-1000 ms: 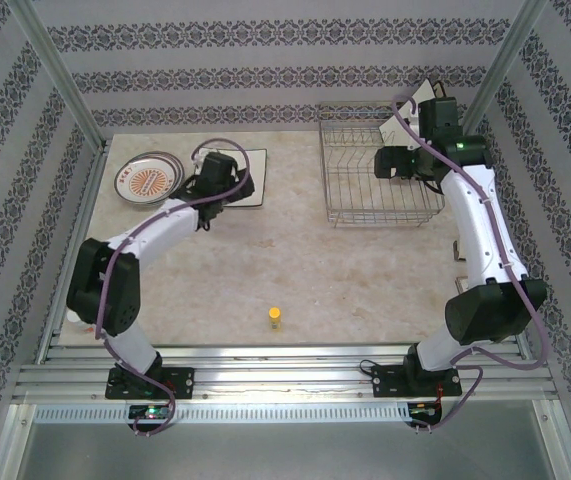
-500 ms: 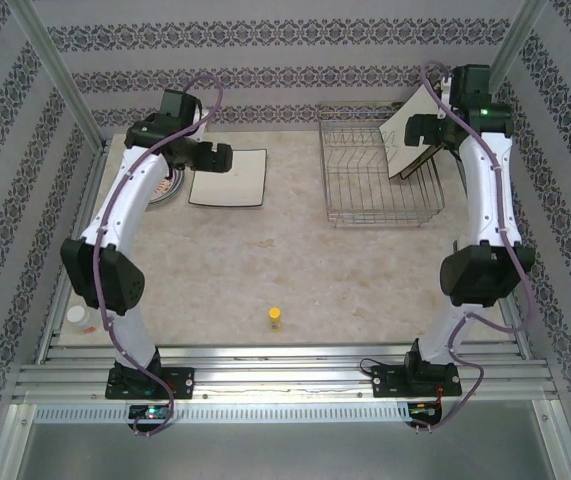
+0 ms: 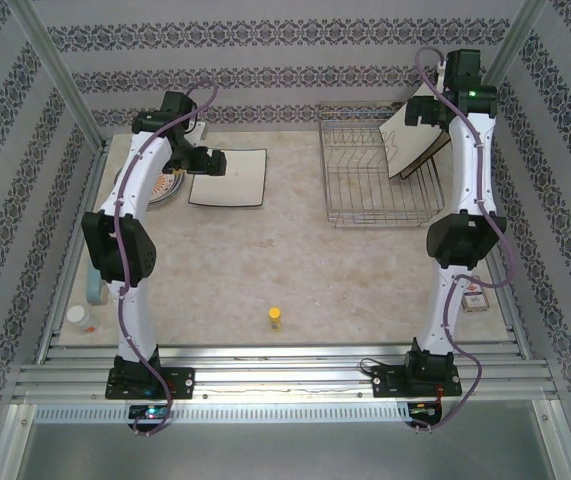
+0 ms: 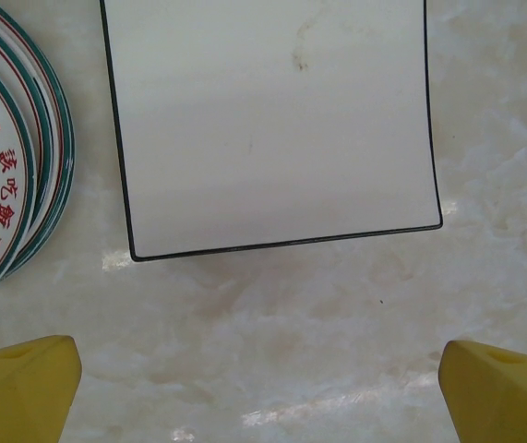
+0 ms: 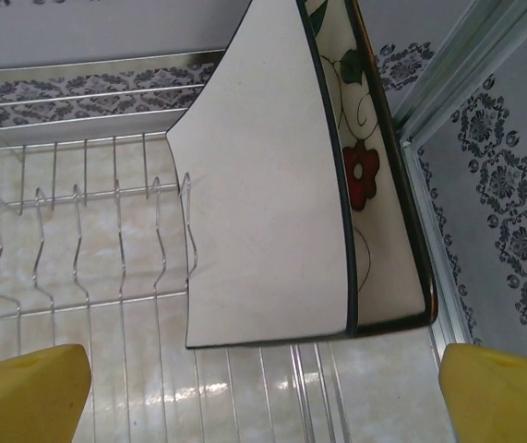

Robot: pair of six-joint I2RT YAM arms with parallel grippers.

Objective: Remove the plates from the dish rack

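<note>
A square plate (image 3: 231,178) lies white back up on the table at the back left, and in the left wrist view this square plate (image 4: 272,129) sits just beyond my fingertips (image 4: 21,388). Round orange-patterned plates (image 4: 0,185) are stacked to its left. My left gripper (image 3: 208,160) hangs open above the square plate's left edge, holding nothing. The wire dish rack (image 3: 365,185) stands at the back right, with two square plates (image 3: 412,140) leaning in its right end. In the right wrist view the nearer one (image 5: 263,203) shows its white back and the other (image 5: 378,185) shows flowers. My right gripper (image 3: 423,112) is open above them.
A small yellow object (image 3: 276,318) stands near the table's front middle. A little box (image 3: 474,298) lies by the right edge. A blue roll (image 3: 95,288) and a white cap (image 3: 76,315) sit by the left edge. Patterned walls and metal posts close in the back corners.
Both arms have stretched toward the back. The left gripper moved left above the square plate on the table. The right gripper moved back over the rack, uncovering the leaning square plates.
</note>
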